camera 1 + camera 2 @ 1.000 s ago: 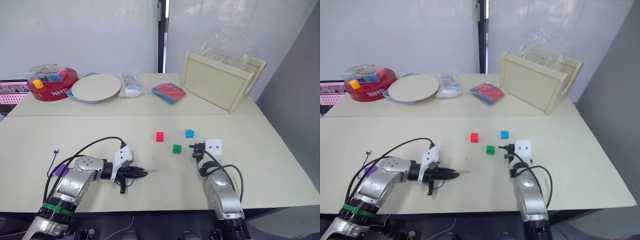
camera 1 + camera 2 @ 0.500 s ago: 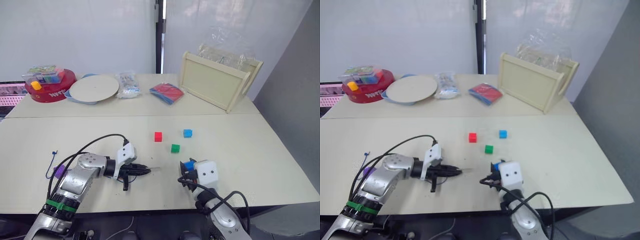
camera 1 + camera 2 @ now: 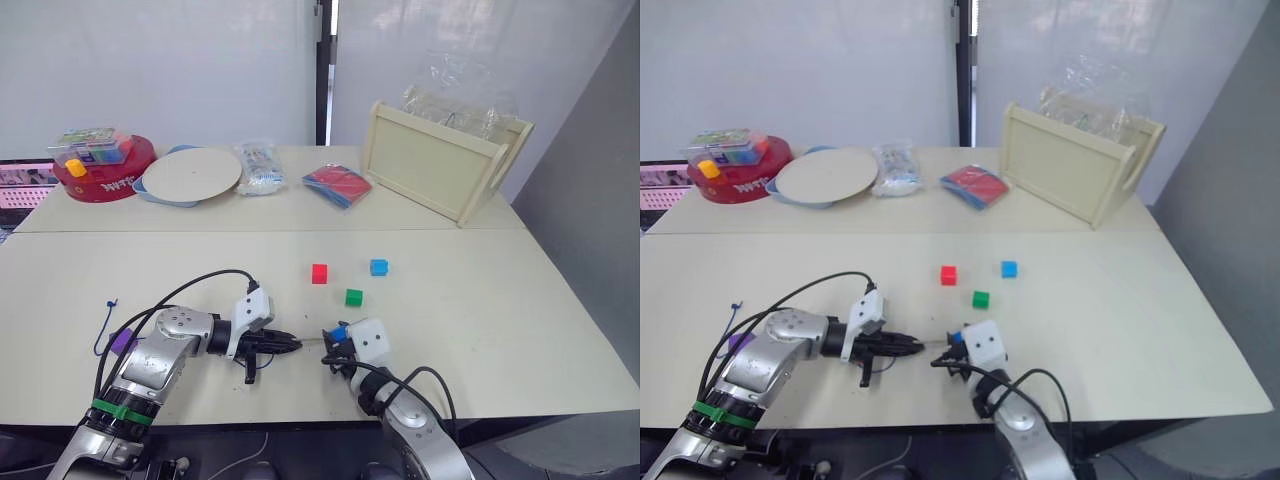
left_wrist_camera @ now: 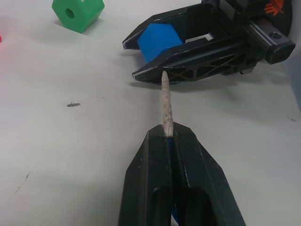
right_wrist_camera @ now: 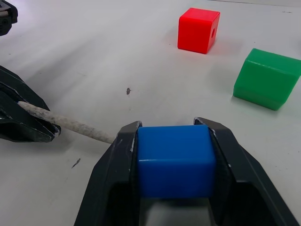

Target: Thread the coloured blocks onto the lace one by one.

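Right gripper (image 3: 337,338) has swung in from the right side of the table (image 3: 520,330) to the middle, now nose to nose with the left gripper (image 3: 284,345); the left one has barely shifted. Right gripper's fingers are pressed on a dark-blue block (image 5: 175,160), held just off the table. Left gripper's fingers are pressed together on the lace (image 4: 166,104), with the pale stiff tip sticking out past them toward the right gripper. The rest of the cord trails back along the left arm to the table's left side, where a purple block (image 3: 122,342) sits on it near the knotted end (image 3: 111,304). Key relation: the tip's long axis runs roughly level, left to right, and its point touches or sits just beside the outer face of one right finger (image 4: 197,66), not the block itself. Block's hole cannot be made out from either wrist view, so alignment of hole with tip cannot be confirmed. Judged need: shift the block sideways or turn it until its bore lines up with the tip, then close the gap along that axis. Risk: the tip skids off the finger or bends. Still loose on the table: red block (image 3: 319,273), green block (image 3: 353,297), light-blue block (image 3: 378,267), all beyond the grippers, nearer the right arm.
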Motion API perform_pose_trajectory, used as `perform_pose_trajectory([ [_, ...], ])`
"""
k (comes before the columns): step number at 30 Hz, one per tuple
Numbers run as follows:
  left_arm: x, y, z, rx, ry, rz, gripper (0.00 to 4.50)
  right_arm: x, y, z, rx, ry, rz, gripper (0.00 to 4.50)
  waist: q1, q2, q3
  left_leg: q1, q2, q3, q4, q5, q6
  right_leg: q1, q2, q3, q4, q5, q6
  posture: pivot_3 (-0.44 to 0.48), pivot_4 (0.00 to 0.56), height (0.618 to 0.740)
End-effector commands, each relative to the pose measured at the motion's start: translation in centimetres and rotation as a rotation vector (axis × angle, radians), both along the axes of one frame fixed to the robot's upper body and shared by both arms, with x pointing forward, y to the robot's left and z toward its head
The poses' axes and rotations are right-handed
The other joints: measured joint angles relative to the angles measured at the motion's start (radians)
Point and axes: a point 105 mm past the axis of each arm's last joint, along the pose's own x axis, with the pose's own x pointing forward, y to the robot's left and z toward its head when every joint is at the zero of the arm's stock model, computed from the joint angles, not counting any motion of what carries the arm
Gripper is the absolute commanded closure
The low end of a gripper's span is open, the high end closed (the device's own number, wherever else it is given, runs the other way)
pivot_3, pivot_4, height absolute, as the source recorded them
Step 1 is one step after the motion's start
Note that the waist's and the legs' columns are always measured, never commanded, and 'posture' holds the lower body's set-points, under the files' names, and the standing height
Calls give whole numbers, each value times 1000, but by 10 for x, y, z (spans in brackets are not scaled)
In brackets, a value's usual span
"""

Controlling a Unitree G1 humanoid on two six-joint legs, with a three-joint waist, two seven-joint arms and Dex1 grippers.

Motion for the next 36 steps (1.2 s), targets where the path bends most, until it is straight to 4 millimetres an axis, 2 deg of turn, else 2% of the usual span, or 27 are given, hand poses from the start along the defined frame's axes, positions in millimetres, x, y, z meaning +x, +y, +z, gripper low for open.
perform_pose_trajectory([
  [1,-1,2,6,-4,-18,-11,4500,-1,-3,10,29,-37,-14,1878,0,0,0,0,0,0,0,0,0,0,0,0,0,0,0,0,150,740],
  [5,-3,3,5,-4,-13,-6,4500,-2,-21,38,72,-104,22,483,1,0,0,-1,0,0,0,0,0,0,0,0,0,0,0,0,150,740],
  [6,-4,3,4,-5,-13,-4,4500,-5,-23,44,69,-106,83,163,2,0,0,-1,0,0,1,0,0,0,0,0,0,0,0,0,150,740],
  [7,-4,3,4,-5,-13,-2,4500,-10,-23,48,54,-95,175,74,2,0,0,-1,0,0,1,0,0,0,0,0,0,0,0,0,150,740],
  [9,-4,4,4,-6,-14,1,4500,-16,-25,54,11,-81,325,74,1,0,0,-1,0,0,1,0,0,0,0,0,0,0,0,0,150,740],
  [13,-5,5,3,-7,-17,5,4500,-14,-35,68,-57,-35,594,74,-3,0,0,0,0,0,2,0,0,2,0,-1,0,0,0,0,150,740],
  [20,-9,7,5,-9,-26,23,4500,9,-27,53,-381,-9,959,74,-3,0,0,0,0,0,3,0,1,1,1,0,0,0,0,0,150,740],
  [24,-13,7,7,-10,-30,35,4500,20,-30,34,-513,18,1079,74,2,0,0,-1,0,0,4,0,1,1,0,-1,-1,0,0,0,150,740],
  [29,-18,8,5,19,-29,43,4500,36,-34,29,-562,3,1118,74,1,0,0,-1,0,0,6,0,1,1,0,-1,-1,0,0,0,150,740],
  [32,-21,8,4,46,-21,39,4500,41,-35,29,-565,-7,1123,880,0,0,0,-1,0,0,5,0,1,1,0,-1,0,0,0,0,150,740],
  [36,-16,0,13,60,-2,62,4500,42,-33,27,-527,-15,1100,2270,2,0,0,-1,0,0,5,0,1,1,0,-1,0,0,0,0,150,740],
])
